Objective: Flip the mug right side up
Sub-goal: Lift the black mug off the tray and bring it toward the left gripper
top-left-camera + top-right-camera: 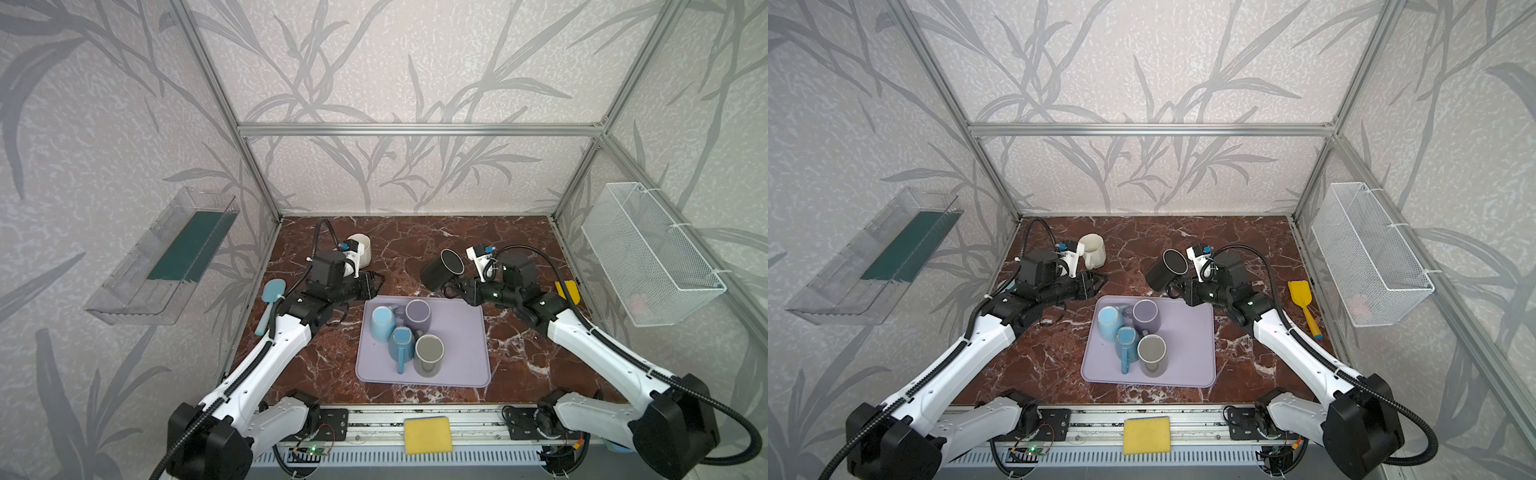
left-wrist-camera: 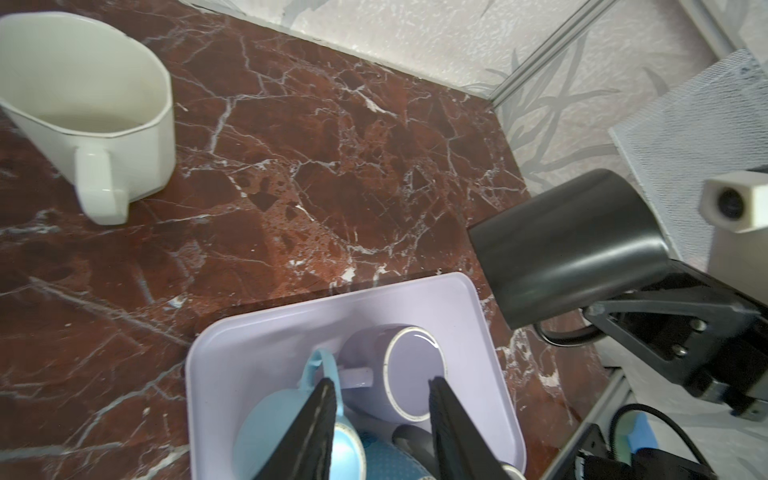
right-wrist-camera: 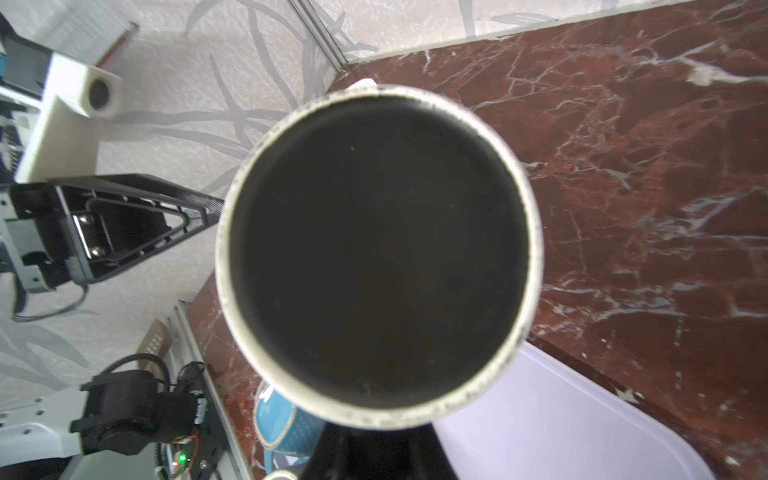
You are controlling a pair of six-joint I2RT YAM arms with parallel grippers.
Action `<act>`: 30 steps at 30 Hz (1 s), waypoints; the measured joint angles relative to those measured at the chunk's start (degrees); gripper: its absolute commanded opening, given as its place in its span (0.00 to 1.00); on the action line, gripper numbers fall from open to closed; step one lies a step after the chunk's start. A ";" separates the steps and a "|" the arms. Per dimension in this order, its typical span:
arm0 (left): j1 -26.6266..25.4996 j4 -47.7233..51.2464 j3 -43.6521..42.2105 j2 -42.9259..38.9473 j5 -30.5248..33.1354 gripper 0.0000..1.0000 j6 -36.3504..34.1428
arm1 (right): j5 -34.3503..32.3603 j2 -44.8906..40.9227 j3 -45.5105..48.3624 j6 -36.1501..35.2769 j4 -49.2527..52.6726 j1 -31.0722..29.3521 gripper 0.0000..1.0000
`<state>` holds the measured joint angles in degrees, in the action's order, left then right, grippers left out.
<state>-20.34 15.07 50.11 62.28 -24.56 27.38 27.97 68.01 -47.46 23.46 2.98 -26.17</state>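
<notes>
The black mug hangs in the air behind the tray's far right corner, tilted, its base turned up toward the right wrist camera. In the right wrist view that pale-ringed base fills the middle and hides the jaws. My right gripper is shut on the mug's handle, as the left wrist view shows beside the mug's body. My left gripper hovers open over the tray's far left corner, with nothing between its fingers.
A lavender tray holds several mugs. A white mug stands upright at the back left. A light blue spatula, a yellow spatula, a yellow sponge and a wire basket lie around the edges.
</notes>
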 measured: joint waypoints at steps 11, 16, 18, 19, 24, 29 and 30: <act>-1.42 -15.06 -4.17 0.00 -8.48 0.43 8.31 | 5.46 4.09 -1.42 9.25 -12.70 0.04 0.05; -2.23 -22.51 -6.45 0.39 -11.58 0.44 11.98 | 7.13 5.60 -2.03 13.38 -18.29 0.04 0.04; -2.60 -25.59 -7.21 0.79 -12.68 0.44 13.42 | 7.82 6.69 -2.49 15.10 -20.65 0.04 0.04; -2.78 -26.97 -7.52 0.96 -13.09 0.44 14.01 | 8.17 7.13 -2.56 15.87 -21.73 0.04 0.04; -3.28 -34.42 -8.37 2.25 -14.99 0.45 17.81 | 9.86 9.14 -3.08 19.32 -26.36 0.04 0.04; -3.76 -41.64 -8.37 4.66 -16.31 0.45 21.35 | 11.34 9.57 -3.67 21.42 -29.64 0.04 0.04; -3.85 -42.95 -8.37 5.35 -16.57 0.45 22.01 | 11.63 9.60 -3.91 21.75 -29.97 0.04 0.04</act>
<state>-24.18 -27.88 41.74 67.64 -41.12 49.39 39.59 77.60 -51.37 45.21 -26.98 -26.13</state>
